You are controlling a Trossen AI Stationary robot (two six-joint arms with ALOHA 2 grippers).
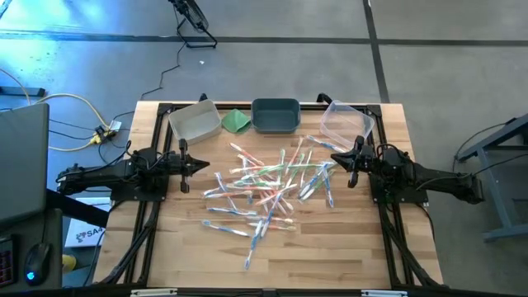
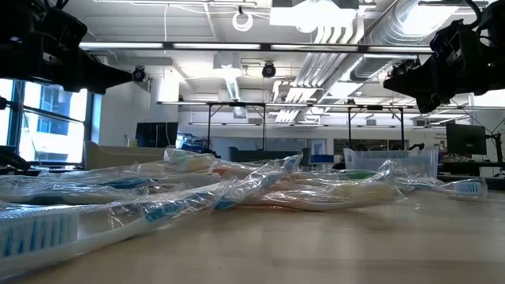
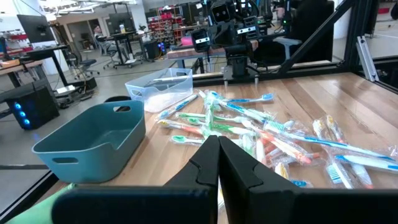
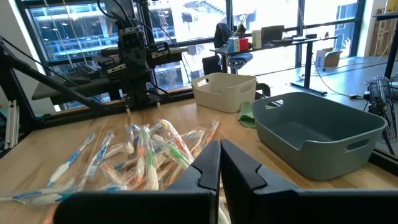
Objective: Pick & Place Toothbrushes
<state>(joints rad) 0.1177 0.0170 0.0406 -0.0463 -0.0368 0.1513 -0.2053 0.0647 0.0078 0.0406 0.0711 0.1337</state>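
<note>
Many toothbrushes (image 1: 268, 186) in clear wrappers lie in a loose heap on the middle of the wooden table; some cross over others. They also show in the left wrist view (image 3: 261, 127), the right wrist view (image 4: 143, 155) and the low view (image 2: 237, 189). My left gripper (image 1: 206, 166) hovers level at the heap's left side, shut (image 3: 219, 146) and holding nothing. My right gripper (image 1: 334, 158) hovers level at the heap's right side, also shut (image 4: 220, 149) and holding nothing. Both stand above the table, clear of the brushes.
Along the far edge stand a white bin (image 1: 195, 121), a folded green cloth (image 1: 237, 121), a blue-grey bin (image 1: 275, 115) and a clear bin (image 1: 345, 125). Bare wood (image 1: 330, 247) lies between the heap and the near edge.
</note>
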